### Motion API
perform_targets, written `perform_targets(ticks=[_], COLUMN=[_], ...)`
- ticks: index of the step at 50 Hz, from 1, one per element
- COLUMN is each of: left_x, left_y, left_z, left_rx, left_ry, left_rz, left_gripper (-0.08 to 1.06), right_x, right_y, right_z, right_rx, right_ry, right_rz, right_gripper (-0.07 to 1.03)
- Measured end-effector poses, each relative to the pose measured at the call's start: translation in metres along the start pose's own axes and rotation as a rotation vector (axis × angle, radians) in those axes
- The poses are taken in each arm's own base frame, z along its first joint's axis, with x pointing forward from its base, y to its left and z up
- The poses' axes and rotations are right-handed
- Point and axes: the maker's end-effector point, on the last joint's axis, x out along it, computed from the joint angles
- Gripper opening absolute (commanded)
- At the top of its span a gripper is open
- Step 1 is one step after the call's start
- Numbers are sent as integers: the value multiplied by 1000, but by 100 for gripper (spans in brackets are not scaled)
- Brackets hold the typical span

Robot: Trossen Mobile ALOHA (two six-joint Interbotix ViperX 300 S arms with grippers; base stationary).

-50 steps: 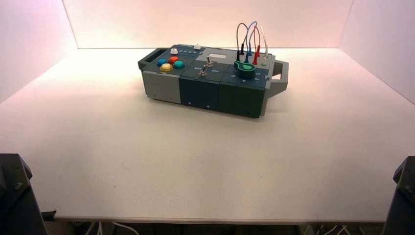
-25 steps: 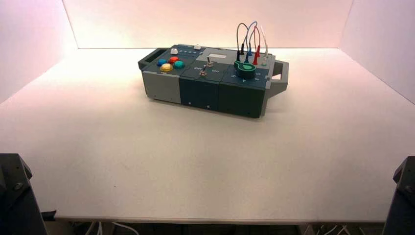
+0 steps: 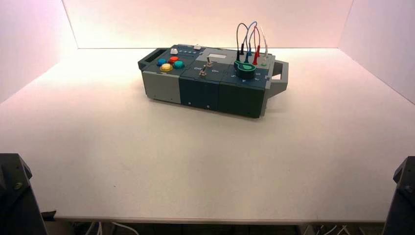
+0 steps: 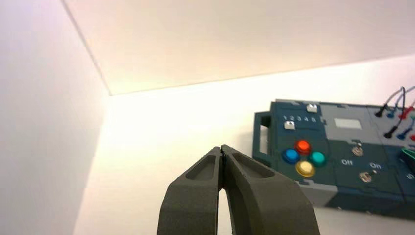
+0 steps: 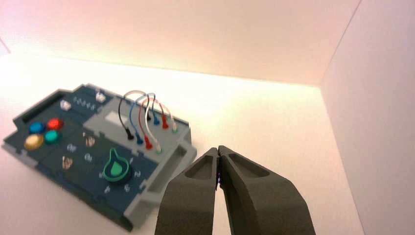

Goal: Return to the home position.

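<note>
- Left claw [image 4: 221, 148]: tips together, short of the box [image 3: 205, 81].
- Right claw [image 5: 219, 149]: likewise closed, short of the box.
- Any needless forward swing might snag the box's wires [image 3: 252, 36].

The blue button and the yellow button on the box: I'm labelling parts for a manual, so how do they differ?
The blue button is blue; the yellow button is yellow. In the high view, the blue button sits nearer the box's far edge, the yellow button nearer its front edge. Both are round.

"1 2 3 4 5" by white sliders [image 4: 289, 126], "Off" and "On" by toggle switches [image 4: 357, 150]
</note>
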Motion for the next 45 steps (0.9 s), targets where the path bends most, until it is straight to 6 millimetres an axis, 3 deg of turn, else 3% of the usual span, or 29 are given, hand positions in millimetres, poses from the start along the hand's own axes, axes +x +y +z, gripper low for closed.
perform_targets(ticks=[9, 19, 45], left_x=[-10, -12, -16], left_y=[5, 13, 17], left_z=[-14, -15, -18], left_rx=[-9, -16, 40], left_ry=[-23, -97, -190], left_rz=[30, 77, 119], left_gripper=[-3, -3, -3], right_x=[-4, -10, -12], right_y=[-9, -26, -24], right_z=[2, 2, 9], right_rx=[12, 29, 21], right_ry=[-117, -158, -211], right_rz=[-40, -110, -105], right_gripper=[-2, -2, -2])
